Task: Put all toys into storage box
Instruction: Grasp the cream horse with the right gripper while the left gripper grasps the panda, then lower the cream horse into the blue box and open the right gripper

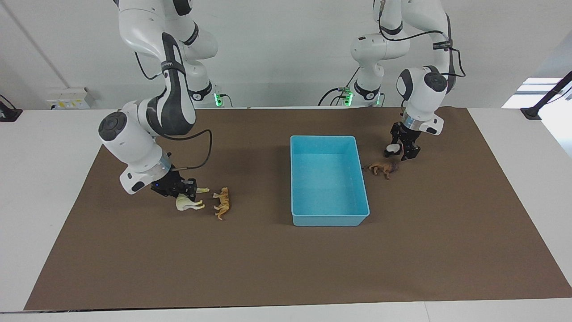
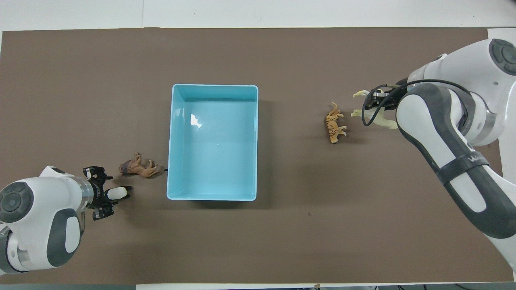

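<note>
Toys lie on a brown mat (image 1: 268,268) around an empty blue storage box (image 1: 329,219). Right gripper (image 1: 187,191) pinches the cream llama (image 1: 187,203) at its back, beside the orange tiger (image 1: 222,202) toward the right arm's end. Left gripper (image 1: 404,150) sits low around the panda (image 2: 117,193); its jaws seem to straddle the body, though whether they grip it is unclear. Brown lion (image 1: 383,168) lies between panda and box
</note>
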Robot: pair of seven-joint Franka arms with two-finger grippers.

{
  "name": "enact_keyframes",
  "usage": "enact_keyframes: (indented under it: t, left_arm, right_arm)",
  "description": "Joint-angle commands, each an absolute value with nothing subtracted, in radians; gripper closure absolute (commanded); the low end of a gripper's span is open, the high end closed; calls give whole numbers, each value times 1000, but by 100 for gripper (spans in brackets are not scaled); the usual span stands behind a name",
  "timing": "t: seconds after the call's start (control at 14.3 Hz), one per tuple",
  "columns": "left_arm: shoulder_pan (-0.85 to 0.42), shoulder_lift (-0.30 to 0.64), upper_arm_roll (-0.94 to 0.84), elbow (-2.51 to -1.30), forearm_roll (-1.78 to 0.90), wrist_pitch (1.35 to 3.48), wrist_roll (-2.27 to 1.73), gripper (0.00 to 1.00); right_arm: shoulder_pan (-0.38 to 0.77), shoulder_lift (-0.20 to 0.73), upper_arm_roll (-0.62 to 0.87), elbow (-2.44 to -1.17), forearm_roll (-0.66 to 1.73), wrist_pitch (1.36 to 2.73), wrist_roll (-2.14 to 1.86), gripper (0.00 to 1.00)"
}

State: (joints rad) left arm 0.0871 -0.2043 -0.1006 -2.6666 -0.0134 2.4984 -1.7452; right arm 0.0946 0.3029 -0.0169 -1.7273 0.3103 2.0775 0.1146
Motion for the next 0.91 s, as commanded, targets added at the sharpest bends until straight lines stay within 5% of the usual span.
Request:
enact_keyframes:
  t: [0.0, 0.14, 0.49, 0.56, 0.63, 0.7, 0.84]
  left_arm:
    - [89, -213, -97, -2686, -21, 2522, -1752, 75]
    - [89, -213, -95, -2686, -21, 2520, -1752, 100]
    - [106, -224, -91, -2626, -21, 2487, -1740, 100]
    - [115, -232, -91, -2573, -21, 2415, -1735, 100]
    - [121, -233, -91, -2494, -21, 2329, -1717, 100]
    - [123, -233, -87, -2414, -21, 2237, -1694, 100]
    - [149, -232, -90, -2248, -21, 2070, -1617, 100]
  right_arm:
    - [231, 334, -14, -1608, 373, 2065, 385, 100]
    - [370, 350, -15, -1585, 371, 2161, 628, 100]
    - [633, 412, -15, -1572, 374, 2393, 1043, 100]
    - [661, 435, -15, -1556, 373, 2423, 1072, 85]
    - [675, 449, -15, -1554, 371, 2434, 1078, 33]
    - [684, 456, -15, -1554, 365, 2428, 1080, 0]
    - [686, 449, -23, -1549, 356, 2343, 1083, 0]
